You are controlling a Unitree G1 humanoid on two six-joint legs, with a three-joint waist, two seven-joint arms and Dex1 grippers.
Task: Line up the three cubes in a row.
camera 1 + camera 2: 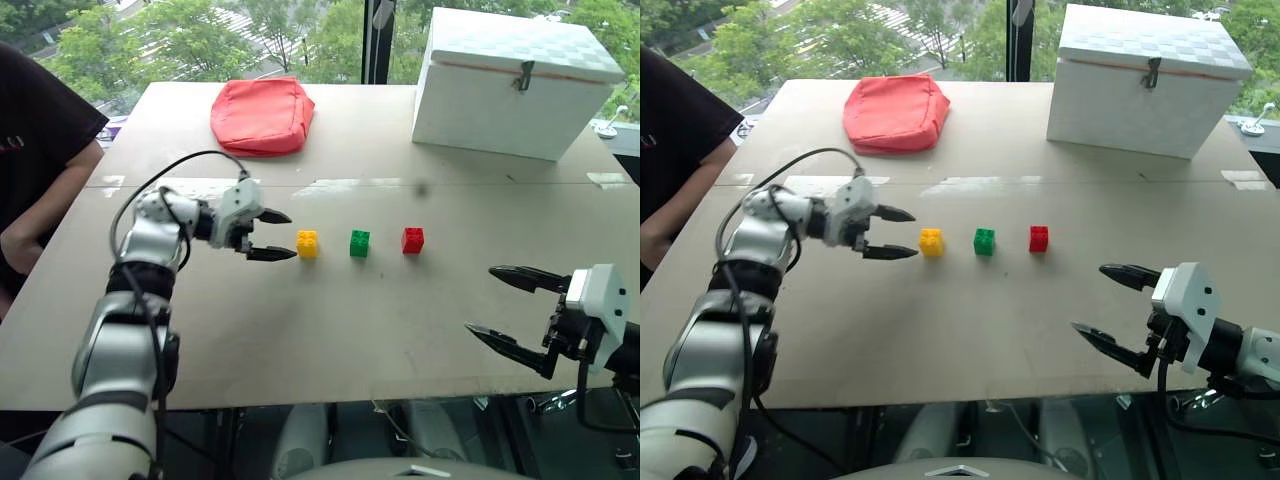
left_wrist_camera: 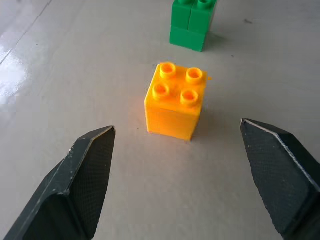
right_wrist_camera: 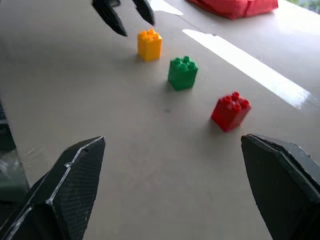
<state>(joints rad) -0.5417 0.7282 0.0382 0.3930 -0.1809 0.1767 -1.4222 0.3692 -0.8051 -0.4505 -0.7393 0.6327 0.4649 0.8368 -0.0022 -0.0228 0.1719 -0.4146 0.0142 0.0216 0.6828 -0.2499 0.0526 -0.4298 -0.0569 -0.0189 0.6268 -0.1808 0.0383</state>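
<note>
Three small studded toy cubes are set in a straight row across the middle of a pale table (image 1: 330, 330). The yellow cube (image 1: 307, 243) is placed at the robot's left end, the green cube (image 1: 359, 243) in the middle, and the red cube (image 1: 412, 240) at the right end, with similar gaps between them and none touching.

The left gripper (image 1: 272, 235) is held just beside the yellow cube, on its outer side, with its two black fingers spread apart and nothing gripped; from the left wrist view the yellow cube is seen ahead of the parted fingertips, clear of both. The right gripper (image 1: 503, 305) is held near the table's front edge, well apart from the red cube, its fingers spread wide and empty.

At the far side of the table, a red fabric pouch (image 1: 262, 115) and a white box (image 1: 515, 82) are seen. A person's arm (image 1: 40, 215) is visible at the table's left edge.
</note>
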